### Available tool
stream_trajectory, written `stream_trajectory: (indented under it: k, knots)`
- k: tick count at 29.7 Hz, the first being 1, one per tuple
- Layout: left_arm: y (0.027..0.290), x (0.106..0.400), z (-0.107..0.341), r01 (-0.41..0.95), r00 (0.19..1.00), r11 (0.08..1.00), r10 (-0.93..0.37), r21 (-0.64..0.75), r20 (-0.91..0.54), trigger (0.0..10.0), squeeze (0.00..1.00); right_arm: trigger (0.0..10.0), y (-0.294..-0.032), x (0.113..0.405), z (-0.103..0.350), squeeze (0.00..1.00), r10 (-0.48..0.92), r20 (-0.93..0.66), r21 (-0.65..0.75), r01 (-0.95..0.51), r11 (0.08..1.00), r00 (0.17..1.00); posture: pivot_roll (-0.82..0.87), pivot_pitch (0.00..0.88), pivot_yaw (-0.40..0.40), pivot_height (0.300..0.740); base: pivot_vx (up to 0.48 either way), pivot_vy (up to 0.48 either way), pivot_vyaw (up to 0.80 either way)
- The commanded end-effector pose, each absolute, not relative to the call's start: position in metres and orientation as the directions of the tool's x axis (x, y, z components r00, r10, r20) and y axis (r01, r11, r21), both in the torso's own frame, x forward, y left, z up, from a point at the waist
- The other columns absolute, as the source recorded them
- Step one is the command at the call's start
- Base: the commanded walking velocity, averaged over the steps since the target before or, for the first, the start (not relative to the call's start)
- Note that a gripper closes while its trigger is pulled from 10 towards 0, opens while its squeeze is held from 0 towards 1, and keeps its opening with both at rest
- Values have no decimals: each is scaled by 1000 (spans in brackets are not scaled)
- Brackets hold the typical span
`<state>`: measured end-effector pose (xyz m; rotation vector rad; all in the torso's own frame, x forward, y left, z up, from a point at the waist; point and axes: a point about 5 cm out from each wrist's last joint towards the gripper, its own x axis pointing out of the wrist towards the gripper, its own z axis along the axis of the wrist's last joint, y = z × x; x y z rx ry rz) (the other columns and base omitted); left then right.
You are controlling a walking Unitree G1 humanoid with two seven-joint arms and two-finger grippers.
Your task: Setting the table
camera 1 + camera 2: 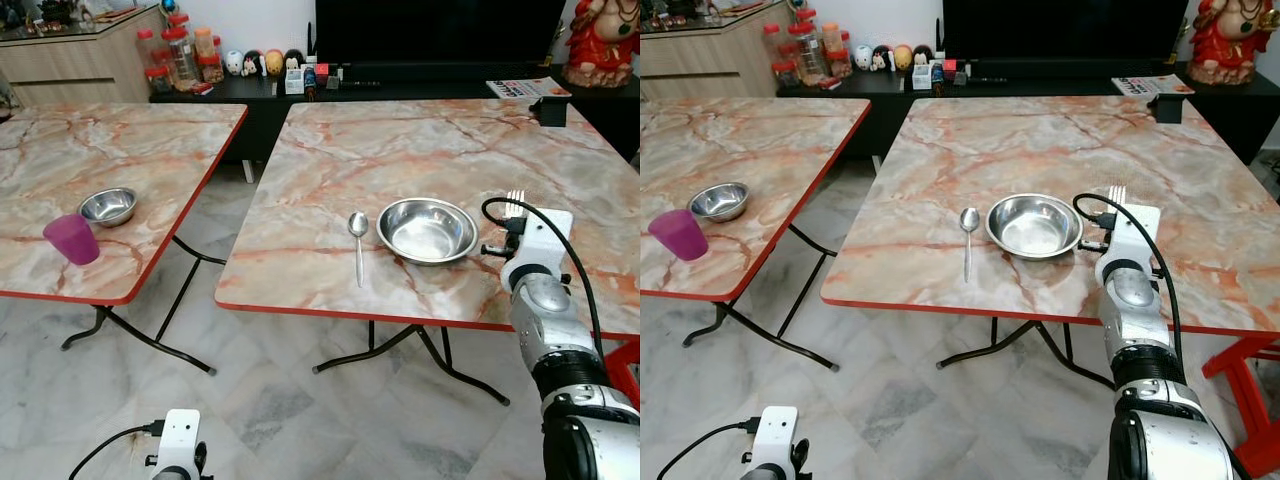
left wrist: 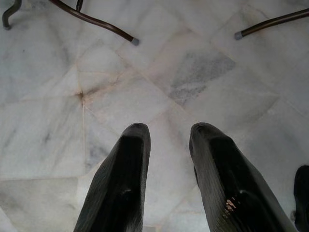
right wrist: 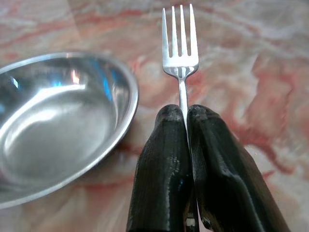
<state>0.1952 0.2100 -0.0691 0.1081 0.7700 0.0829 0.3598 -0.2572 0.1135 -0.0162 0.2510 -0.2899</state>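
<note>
The right pincer (image 3: 186, 113) is clenched on a fork (image 3: 180, 46), held over the counter (image 1: 420, 140) beside the steel bowl (image 1: 427, 230), toward its right edge. The left pincer (image 2: 169, 140), released, hangs over the floor (image 2: 203, 58).

No text, label, brand or number could be read anywhere. A magazine (image 1: 527, 87) at the surface's (image 1: 420, 150) one-o'clock corner bore printing too small to make out, and the jars (image 1: 180, 55) behind at eleven o'clock carried no legible labels.
</note>
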Motion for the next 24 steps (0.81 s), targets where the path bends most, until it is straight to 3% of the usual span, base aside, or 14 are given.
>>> stream_trajectory:
  k: [1,24]
  knots:
    - [213,195,-69,-36,708,991,118,132,-696,10000,0,10000,-258,363,117,0,-281,-235,-33,282,959,930,-79,0,62,740,0,0,0]
    - [214,193,-70,-41,709,988,132,146,-693,10000,0,10000,-252,365,114,0,-235,-209,-11,238,971,949,-77,0,55,740,0,0,0]
